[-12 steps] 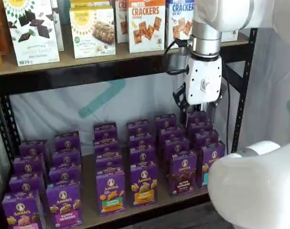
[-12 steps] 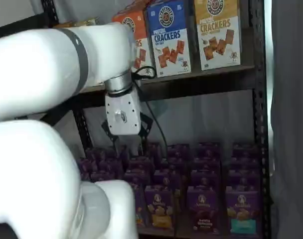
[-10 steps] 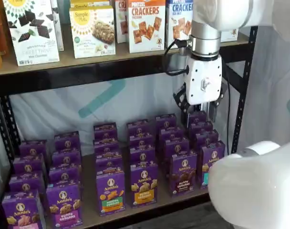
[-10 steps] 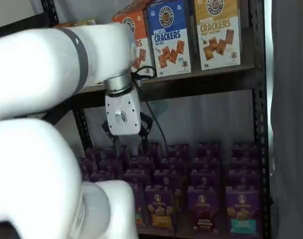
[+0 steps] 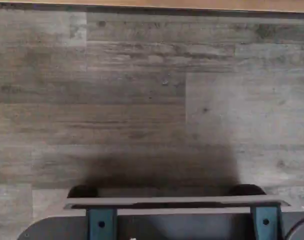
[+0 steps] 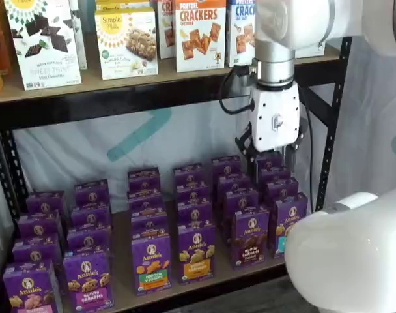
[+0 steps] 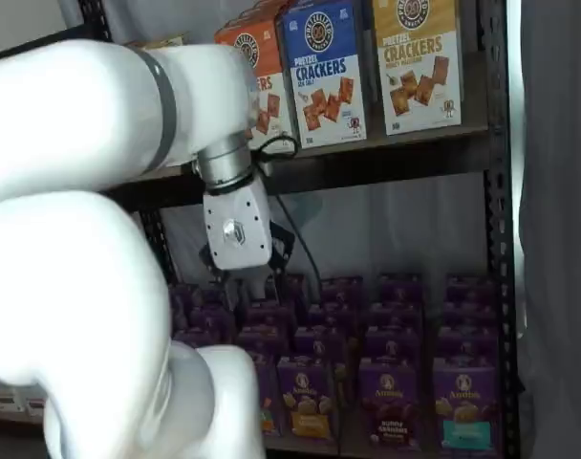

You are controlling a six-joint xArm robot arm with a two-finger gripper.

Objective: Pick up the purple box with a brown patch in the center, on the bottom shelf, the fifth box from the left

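Over the past half second the gripper (image 6: 271, 158) has shifted slightly left and its white body has turned a little; it hangs above the back rows of purple cartons, empty, and its fingers are parted. The purple box (image 6: 250, 235) with the dark brown patch stands upright at the front of the bottom shelf (image 6: 123, 287), long axis vertical, printed face toward the camera, between an orange-banded carton (image 6: 197, 251) and a teal-banded one (image 7: 466, 402). The wrist view shows mostly grey plank flooring (image 5: 142, 100).
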